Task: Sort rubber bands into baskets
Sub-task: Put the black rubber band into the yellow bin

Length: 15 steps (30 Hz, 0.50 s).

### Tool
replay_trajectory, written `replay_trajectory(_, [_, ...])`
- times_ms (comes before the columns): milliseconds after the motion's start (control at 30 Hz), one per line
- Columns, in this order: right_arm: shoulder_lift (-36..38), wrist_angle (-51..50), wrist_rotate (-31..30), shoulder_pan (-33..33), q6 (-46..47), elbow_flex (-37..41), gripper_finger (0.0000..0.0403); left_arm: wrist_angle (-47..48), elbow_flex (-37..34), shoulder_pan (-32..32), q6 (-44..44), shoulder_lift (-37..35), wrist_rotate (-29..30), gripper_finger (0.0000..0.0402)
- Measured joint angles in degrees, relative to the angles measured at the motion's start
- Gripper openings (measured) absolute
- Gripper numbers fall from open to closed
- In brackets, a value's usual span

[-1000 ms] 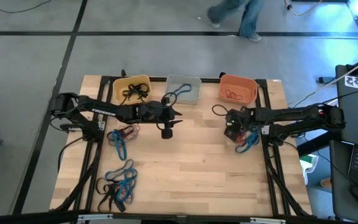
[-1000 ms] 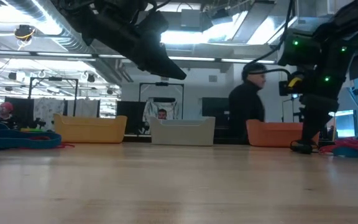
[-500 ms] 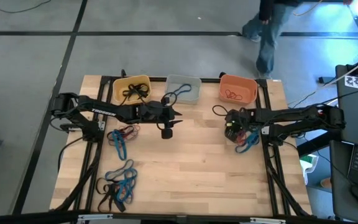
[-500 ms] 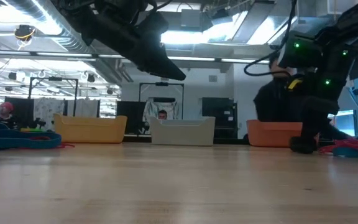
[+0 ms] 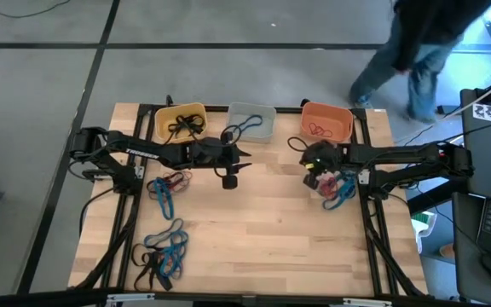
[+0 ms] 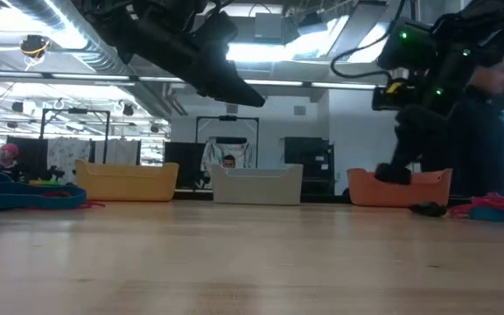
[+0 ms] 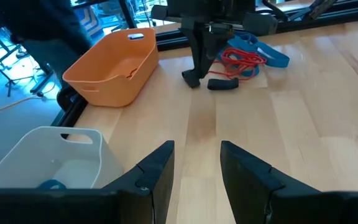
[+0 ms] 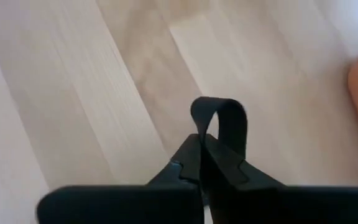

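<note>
lifted off the table and swung toward the middle of the table, the right gripper (image 8: pixel 213 163) is clamped on a black band (image 8: pixel 224 124). left gripper (image 7: pixel 194 163) is held open, empty, by the grey basket (image 5: pixel 251 122).

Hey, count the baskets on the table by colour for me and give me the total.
Yellow basket: 1
Pale grey basket: 1
Orange basket: 1
Total: 3 baskets, in a row along the far edge of the table.
</note>
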<state>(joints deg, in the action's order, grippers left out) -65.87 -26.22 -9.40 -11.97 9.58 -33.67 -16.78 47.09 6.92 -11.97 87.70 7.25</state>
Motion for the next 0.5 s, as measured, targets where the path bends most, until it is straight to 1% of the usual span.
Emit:
replay_trajectory(200, [0.00,12.65,4.94,0.81,-3.95,0.00,0.0004,-0.17,0.00,-0.02,0.05,0.00,0.00,0.0127])
replay_trajectory(333, [0.00,21.24,5.53,3.51,-7.00,0.00,0.0006,-0.19,0.00,-0.02,0.30,0.00,0.00,0.0127])
replay_trajectory(500, [0.00,29.46,4.98,6.67,-10.19,0.00,0.0002,-2.15,0.00,-0.02,1.33,0.00,-0.02,0.0127])
